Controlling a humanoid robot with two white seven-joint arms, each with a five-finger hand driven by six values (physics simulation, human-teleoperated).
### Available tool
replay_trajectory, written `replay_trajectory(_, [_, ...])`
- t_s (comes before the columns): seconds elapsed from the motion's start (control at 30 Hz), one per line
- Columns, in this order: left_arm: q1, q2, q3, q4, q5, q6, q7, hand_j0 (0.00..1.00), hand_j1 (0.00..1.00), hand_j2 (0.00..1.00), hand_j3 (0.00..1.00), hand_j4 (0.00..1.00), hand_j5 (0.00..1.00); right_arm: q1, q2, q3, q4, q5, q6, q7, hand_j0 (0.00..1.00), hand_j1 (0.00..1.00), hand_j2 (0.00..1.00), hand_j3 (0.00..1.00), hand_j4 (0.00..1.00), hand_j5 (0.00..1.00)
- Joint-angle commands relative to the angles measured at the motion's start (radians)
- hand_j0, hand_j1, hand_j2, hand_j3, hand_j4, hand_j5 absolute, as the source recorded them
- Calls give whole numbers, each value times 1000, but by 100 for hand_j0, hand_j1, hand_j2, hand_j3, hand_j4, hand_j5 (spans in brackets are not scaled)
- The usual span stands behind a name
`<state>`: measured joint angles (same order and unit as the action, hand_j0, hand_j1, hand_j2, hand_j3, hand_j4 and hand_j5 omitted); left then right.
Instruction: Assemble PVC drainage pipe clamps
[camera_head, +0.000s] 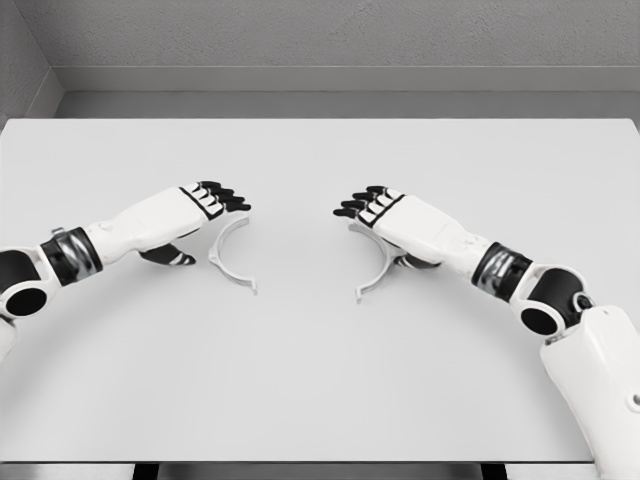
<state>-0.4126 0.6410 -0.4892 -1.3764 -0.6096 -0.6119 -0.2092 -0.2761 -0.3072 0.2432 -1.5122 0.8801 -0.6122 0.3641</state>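
Grey walls (300, 40) stood behind a wide white bench (320, 380), and a darker strip of floor ran between them.

From the head view, two thin white clamp halves lay flat on the bench, near its middle. Each one was a curved piece shaped like half a ring. The left clamp half (228, 262) bent like the letter C, with its open side facing the middle of the bench. The right clamp half (376, 268) bent the other way, so the two open sides faced each other. They were apart, with bare bench between them.

The left hand (200, 215) came in from the left edge of the bench, on a white arm with a black and silver wrist. It was just beside the left clamp half, on the outer side of it. Its black fingertips (228, 195) pointed toward the middle and looked loosely spread, with the thumb hanging down by the clamp. It gripped nothing.

The right hand (395, 215) came in from the right edge in the same way. It sat over the top part of the right clamp half and hid some of it. Its fingers (360, 200) also looked loose and stretched out toward the middle. I could not tell if it touched the clamp.
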Motion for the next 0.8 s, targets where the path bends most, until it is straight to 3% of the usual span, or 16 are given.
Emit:
replay_trajectory(0.0, [0,-6,0,2,7,1,1,100,100,100,100,100,100,-2,2,16,0,-6,1,-1,100,100,100,100,100,100])
replay_trajectory(0.77, [-18,-50,0,50,5,1,-1,100,100,100,100,100,100,-55,57,80,21,14,1,3,100,100,100,100,100,100])
